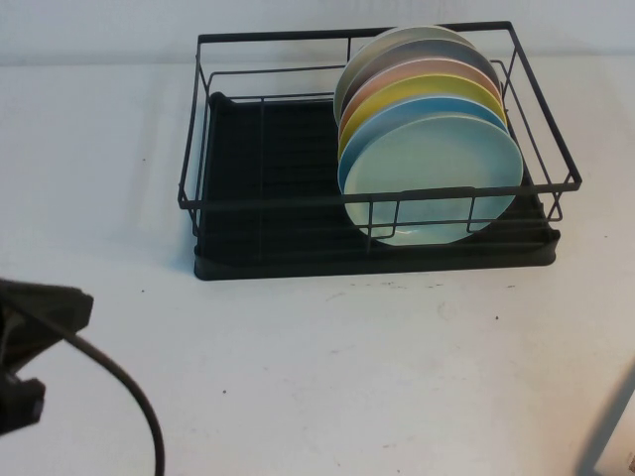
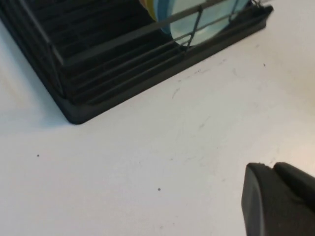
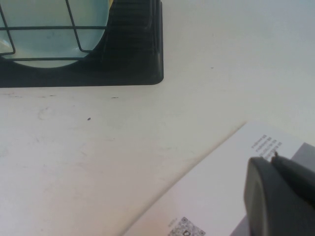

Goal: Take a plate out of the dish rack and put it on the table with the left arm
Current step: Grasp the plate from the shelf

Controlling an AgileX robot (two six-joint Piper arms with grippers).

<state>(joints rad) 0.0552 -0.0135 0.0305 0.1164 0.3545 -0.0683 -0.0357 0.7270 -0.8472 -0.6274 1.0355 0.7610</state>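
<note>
The mint-green plate stands on edge at the front of a row of plates in the right half of the black wire dish rack. It also shows in the left wrist view and the right wrist view. My left arm is held high at the near left of the white table, well short of the rack. My left gripper is shut and empty above bare table. My right gripper is shut and empty over a sheet of paper, near the rack's right corner.
Behind the mint plate stand a light blue plate, a yellow plate and several more. The rack's left half holds nothing. A white printed sheet lies at the near right. A black cable loops at the near left.
</note>
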